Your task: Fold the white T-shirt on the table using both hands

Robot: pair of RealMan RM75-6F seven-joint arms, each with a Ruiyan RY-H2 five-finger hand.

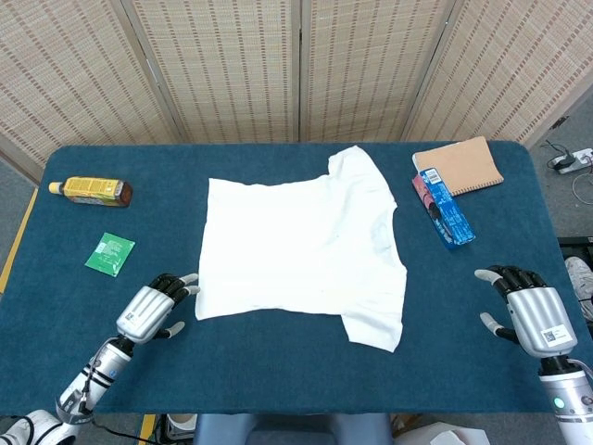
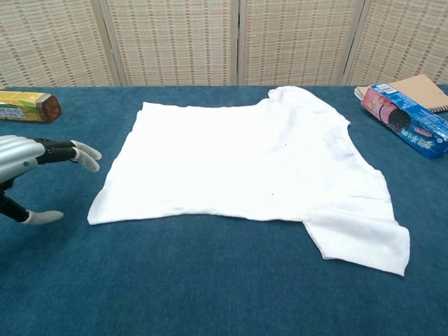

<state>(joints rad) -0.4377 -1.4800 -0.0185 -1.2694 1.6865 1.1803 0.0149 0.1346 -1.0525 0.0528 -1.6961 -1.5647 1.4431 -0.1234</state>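
The white T-shirt [image 1: 301,243] [image 2: 245,168] lies flat in the middle of the blue table, one sleeve toward the far side and one at the near right. My left hand [image 1: 153,308] [image 2: 31,175] hovers just left of the shirt's near-left corner, fingers spread and empty, fingertips a short gap from the cloth. My right hand [image 1: 528,311] stays near the table's right front edge, fingers apart, holding nothing, well clear of the shirt. The chest view does not show the right hand.
A yellow bottle [image 1: 90,191] [image 2: 26,106] lies at the far left. A green packet [image 1: 110,253] sits left of the shirt. A blue snack box [image 1: 444,208] [image 2: 404,128] and a brown notebook [image 1: 458,165] lie at the far right.
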